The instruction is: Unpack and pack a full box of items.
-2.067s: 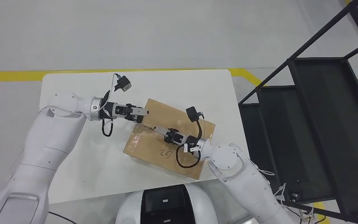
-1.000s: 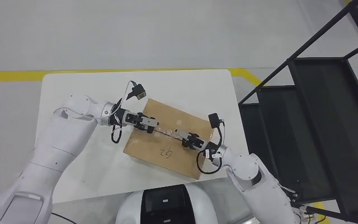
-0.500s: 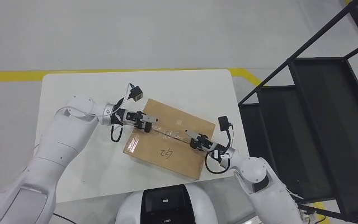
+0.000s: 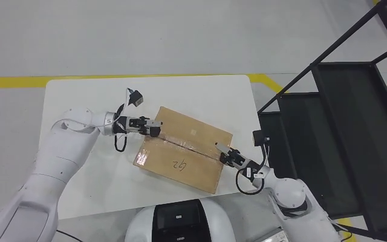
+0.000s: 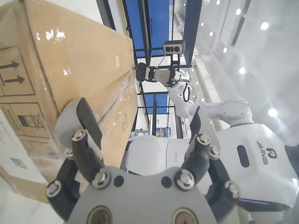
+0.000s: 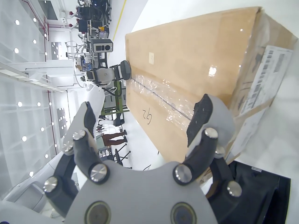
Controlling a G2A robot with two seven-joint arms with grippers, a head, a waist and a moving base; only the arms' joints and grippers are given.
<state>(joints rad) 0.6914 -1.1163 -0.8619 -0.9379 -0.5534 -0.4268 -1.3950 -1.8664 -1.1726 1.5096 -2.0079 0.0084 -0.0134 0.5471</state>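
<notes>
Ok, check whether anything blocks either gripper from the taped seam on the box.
Nothing visible does. The left gripper and the right gripper, both open, sit at opposite ends of the box. The taped seam runs bare between them, with nothing lying on it.

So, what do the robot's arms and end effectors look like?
The left arm and right arm are glossy white, with looping black cables at the wrists. The left end effector and right end effector each have two grey fingers with black pads, black linkages, silver screws.
</notes>
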